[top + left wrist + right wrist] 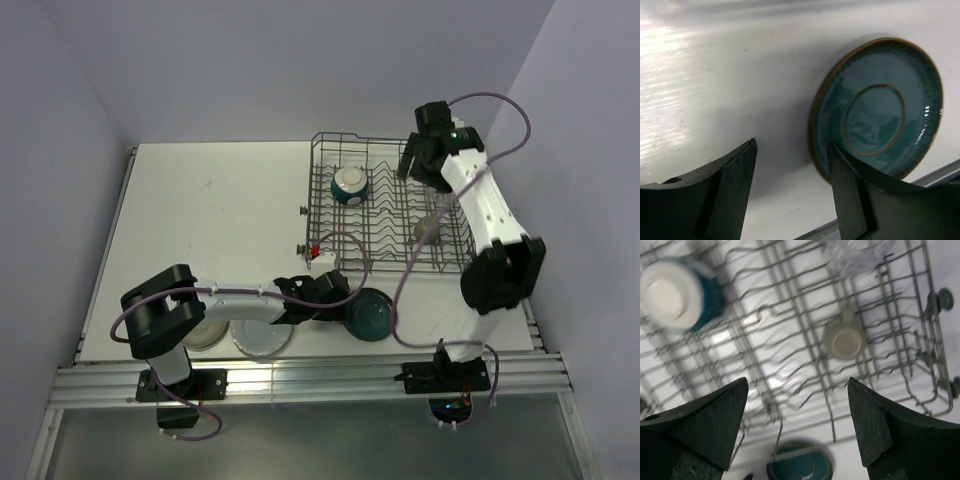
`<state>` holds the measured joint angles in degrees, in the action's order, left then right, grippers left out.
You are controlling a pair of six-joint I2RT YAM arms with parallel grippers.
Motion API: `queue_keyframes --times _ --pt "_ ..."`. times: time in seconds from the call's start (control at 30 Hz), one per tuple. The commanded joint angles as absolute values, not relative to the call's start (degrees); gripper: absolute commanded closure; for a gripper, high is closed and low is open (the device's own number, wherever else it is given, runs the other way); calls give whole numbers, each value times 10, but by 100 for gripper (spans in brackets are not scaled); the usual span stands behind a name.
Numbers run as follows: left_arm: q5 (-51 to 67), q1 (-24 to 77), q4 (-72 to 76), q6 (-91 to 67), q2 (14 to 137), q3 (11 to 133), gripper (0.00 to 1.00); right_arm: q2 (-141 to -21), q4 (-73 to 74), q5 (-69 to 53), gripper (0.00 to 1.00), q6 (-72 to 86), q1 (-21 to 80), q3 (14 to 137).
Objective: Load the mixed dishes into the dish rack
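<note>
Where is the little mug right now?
In the top view, the small grey-brown mug sits inside the dish rack, near its right side. The teal bowl is further left in the same rack.

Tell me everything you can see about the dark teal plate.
The dark teal plate is round and glossy, ceramic-looking, with a thin brown rim, a ribbed outer band and a ring at the centre. It lies flat on the white table, outside the dish rack, near the front edge. The open left gripper sits beside it; contact is unclear.
</note>
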<state>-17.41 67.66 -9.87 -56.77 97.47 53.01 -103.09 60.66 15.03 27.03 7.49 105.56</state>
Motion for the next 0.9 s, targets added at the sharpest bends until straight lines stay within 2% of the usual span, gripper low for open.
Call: queue_keyframes --times 0.0,0.13,0.23,0.27,0.43,0.47,0.5,0.57,0.6,0.7,0.87 --pt "-163 685 -72 -575 995 554 36 -886 570 170 12 295 126 985" --pt "-175 702 -97 -578 1033 587 44 -728 551 189 12 322 187 879" --pt "-189 716 -119 -584 1062 618 55 -645 548 174 12 330 202 818" --pt "-193 720 -137 -585 1070 625 62 -625 554 174 12 332 203 810" --pt "-213 748 -175 -606 1108 658 73 -541 573 153 12 328 204 781" --pt "-215 751 -179 -609 1113 660 81 -532 574 141 12 326 204 774" --pt "-221 755 -188 -612 1116 662 86 -514 570 131 11 323 204 764" --pt "-228 765 -198 -622 1121 664 100 -498 552 105 6 320 204 730" --pt "-235 772 -203 -627 1121 658 100 -485 546 77 1 322 203 718" --pt "-252 788 -209 -642 1089 638 100 -475 523 19 0 322 201 658" --pt "-284 806 -216 -652 1004 592 100 -473 511 -10 0 308 201 616"
